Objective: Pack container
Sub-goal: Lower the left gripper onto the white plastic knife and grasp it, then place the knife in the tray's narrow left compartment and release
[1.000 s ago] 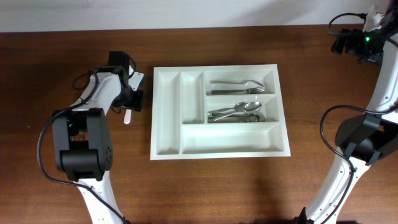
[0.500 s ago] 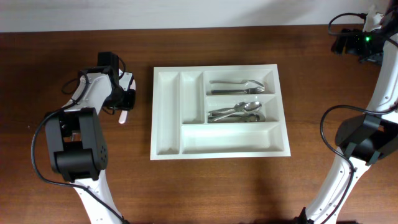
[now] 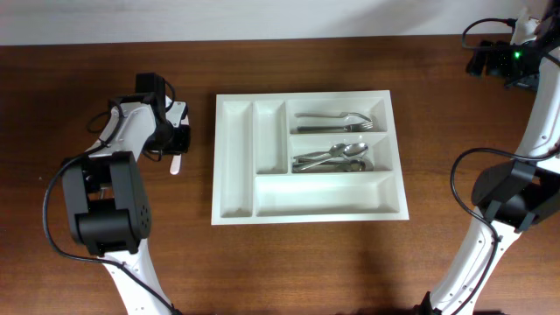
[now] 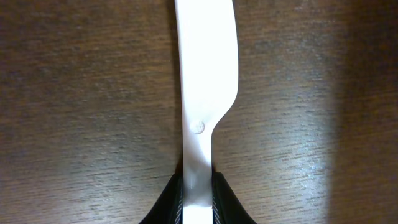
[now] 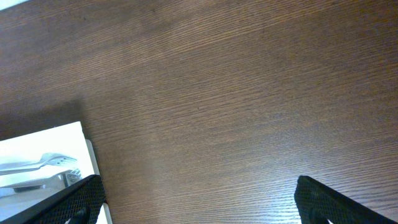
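The container (image 3: 236, 166) is a large white cutlery tray at the table's middle. Its top right compartment holds two metal forks (image 3: 337, 118) and the one below holds several metal spoons (image 3: 332, 159). Its corner shows in the right wrist view (image 5: 43, 146). My left gripper (image 3: 175, 150) is left of the tray and shut on a white plastic knife (image 3: 176, 164). In the left wrist view the knife (image 4: 205, 81) lies flat on the wood between the fingertips (image 4: 199, 196). My right gripper (image 5: 196, 199) is open and empty, high at the far right.
The brown wooden table (image 3: 306, 254) surrounds the tray. The two long narrow compartments (image 3: 267, 136) and the wide bottom compartment (image 3: 324, 194) hold nothing. Arm bases stand at the front left (image 3: 105, 210) and front right (image 3: 512, 197).
My left gripper closed on the white knife. The right arm has not moved.
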You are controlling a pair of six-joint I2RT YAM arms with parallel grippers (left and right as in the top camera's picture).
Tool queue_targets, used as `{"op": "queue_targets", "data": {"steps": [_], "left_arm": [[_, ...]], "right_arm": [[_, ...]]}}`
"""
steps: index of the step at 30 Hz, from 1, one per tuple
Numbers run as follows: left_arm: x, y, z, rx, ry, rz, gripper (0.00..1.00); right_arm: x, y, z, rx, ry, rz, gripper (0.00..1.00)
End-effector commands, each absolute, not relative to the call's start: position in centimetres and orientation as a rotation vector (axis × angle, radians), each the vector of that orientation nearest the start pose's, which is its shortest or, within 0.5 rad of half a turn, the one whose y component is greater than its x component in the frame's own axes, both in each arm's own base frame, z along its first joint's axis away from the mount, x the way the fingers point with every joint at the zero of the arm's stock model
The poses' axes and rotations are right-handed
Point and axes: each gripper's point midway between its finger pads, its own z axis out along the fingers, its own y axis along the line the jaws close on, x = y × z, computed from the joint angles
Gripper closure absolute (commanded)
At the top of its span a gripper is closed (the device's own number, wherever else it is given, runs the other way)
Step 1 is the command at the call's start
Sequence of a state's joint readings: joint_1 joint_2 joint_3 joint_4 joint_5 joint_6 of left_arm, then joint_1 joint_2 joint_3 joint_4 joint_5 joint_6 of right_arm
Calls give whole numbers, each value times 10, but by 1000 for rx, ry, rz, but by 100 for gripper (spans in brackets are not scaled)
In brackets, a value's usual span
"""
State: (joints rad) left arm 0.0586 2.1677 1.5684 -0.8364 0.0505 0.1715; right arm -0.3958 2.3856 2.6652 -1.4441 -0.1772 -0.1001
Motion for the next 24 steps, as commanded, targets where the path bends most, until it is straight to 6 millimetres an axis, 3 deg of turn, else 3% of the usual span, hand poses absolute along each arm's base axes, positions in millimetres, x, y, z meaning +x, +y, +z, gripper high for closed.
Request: {"op": "queue_targets", "data": {"steps": [1, 8, 14, 20, 24], "left_arm": [[437, 12, -1, 173, 3012, -105, 98], [462, 14, 56, 173, 2885, -79, 98], [462, 4, 93, 196, 2820, -88, 98], [458, -43, 132, 267, 2730, -244, 98], [448, -89, 164, 245, 2672, -363, 98]], "right_arm": [[498, -173, 214, 351, 2642, 88, 1], [498, -173, 214, 351, 2642, 88, 1], [498, -173, 214, 351, 2642, 88, 1], [498, -173, 214, 351, 2642, 88, 1], [498, -173, 214, 351, 2642, 88, 1]]}}
